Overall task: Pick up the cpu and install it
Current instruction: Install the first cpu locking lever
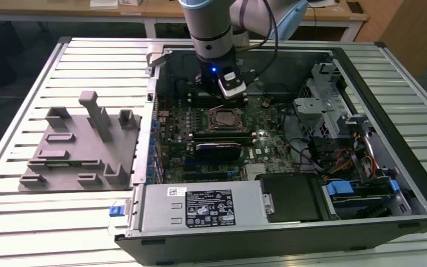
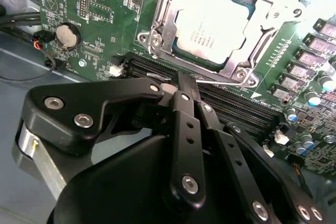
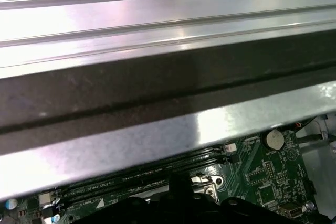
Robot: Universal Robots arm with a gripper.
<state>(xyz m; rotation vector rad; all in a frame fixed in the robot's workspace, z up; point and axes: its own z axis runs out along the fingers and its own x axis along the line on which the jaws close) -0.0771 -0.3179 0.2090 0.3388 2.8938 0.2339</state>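
Note:
The cpu [image 2: 207, 24], a silvery square chip, lies flat in the motherboard socket, framed by the socket's metal bracket [image 2: 157, 30]. In the exterior view the socket [image 1: 222, 117] sits near the middle of the open computer case. My gripper [image 2: 181, 81] hangs just beside the socket, over the memory slots [image 2: 231, 106], apart from the chip. Its black fingers are pressed together with nothing between them, so it is shut. In the exterior view the gripper [image 1: 232, 93] hovers just behind the socket. Its dark fingertips [image 3: 178, 184] also show in the first wrist view.
A grey plastic fixture tray [image 1: 80, 150] stands on the slatted table at the exterior view's left. Inside the case are a power supply [image 1: 198, 208], a drive cage [image 1: 332, 111] and cables. The case's metal rim [image 3: 168, 129] runs close to the wrist. A coin cell [image 2: 67, 34] sits on the board.

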